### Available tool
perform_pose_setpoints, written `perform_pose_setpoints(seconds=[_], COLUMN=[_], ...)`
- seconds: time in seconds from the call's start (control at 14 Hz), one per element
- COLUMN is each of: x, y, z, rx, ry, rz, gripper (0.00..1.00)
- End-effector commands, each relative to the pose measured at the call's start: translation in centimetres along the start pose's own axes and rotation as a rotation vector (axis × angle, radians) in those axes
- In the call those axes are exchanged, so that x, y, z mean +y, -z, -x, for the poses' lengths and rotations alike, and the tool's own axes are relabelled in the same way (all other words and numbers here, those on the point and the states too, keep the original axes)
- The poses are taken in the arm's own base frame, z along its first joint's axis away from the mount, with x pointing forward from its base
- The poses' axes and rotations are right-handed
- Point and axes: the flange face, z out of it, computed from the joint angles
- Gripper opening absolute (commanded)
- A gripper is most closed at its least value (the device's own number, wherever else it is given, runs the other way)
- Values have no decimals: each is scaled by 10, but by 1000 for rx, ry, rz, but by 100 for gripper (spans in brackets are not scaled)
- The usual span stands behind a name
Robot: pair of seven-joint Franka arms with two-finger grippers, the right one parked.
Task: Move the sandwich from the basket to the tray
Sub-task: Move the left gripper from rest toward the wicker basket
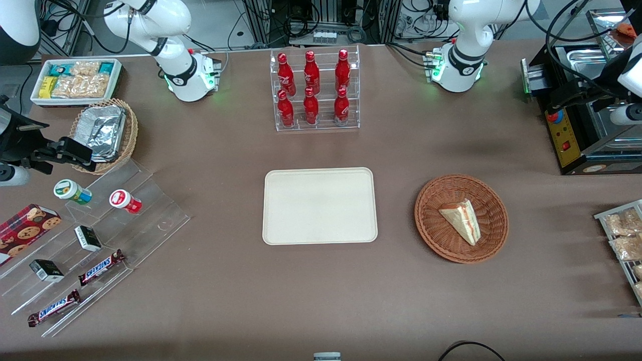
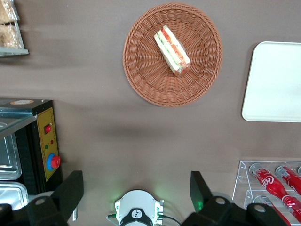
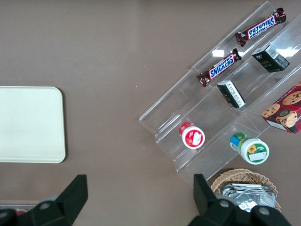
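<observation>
The clear-wrapped triangular sandwich with red and green filling lies inside the round reddish-brown woven wicker basket, resting on its floor. The basket sits on the brown tabletop beside the flat cream rectangular tray, apart from it. The tray carries nothing. The left arm's gripper hangs high above the table, well apart from the basket, its 2 dark fingers spread wide and holding nothing. A clear rack holding 6 red bottles stands farther from the front camera than the tray.
</observation>
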Motion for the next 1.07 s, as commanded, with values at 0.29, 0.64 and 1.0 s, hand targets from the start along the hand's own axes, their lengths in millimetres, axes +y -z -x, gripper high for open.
perform_pose_setpoints(seconds=[0.29, 0.64, 1.0], x=[-2, 8, 52], y=[-23, -141, -240], z=[-28, -71, -99], rx=[-42, 25, 112], ry=[25, 246, 509], rz=[-59, -66, -64], gripper=[100, 100, 100])
